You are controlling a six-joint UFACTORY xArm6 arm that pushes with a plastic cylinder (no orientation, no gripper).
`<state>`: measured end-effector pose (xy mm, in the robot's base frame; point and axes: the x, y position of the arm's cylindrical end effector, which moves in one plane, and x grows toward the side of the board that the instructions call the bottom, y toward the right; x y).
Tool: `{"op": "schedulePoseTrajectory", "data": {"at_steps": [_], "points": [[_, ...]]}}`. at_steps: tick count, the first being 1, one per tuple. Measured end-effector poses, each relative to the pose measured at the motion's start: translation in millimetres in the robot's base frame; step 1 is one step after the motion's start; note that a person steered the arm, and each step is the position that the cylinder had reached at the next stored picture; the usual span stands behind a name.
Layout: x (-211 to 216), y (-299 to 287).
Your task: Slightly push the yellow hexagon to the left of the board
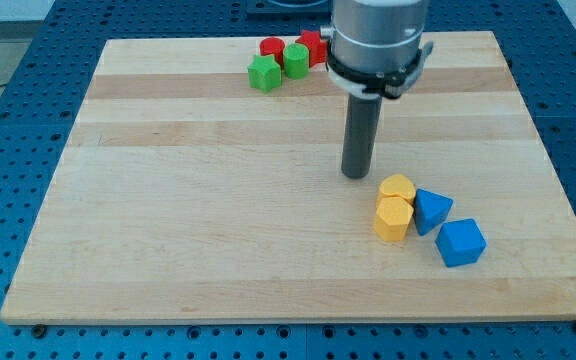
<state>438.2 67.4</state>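
The yellow hexagon [392, 219] lies on the wooden board [198, 200] at the view's lower right. A yellow heart-shaped block [398, 188] touches it just above. A blue triangular block [431, 210] sits against their right side, and a blue cube [460, 242] lies further right and lower. My tip [355, 174] rests on the board just up and left of the yellow heart, a short gap away, and above-left of the yellow hexagon.
At the view's top a cluster holds a green star-like block [264, 73], a green cylinder [295, 59], a red cylinder [271, 47] and a red block [313, 45] partly hidden by the arm. Blue perforated table surrounds the board.
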Motion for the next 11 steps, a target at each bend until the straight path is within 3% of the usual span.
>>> {"op": "schedulePoseTrajectory", "data": {"at_steps": [1,2,3,4,5,6,9,11], "points": [[-43,42],[-128,51],[-202,48],[-243,17],[-237,-41],[-215,-58],[-186,-31],[-183,-114]]}}
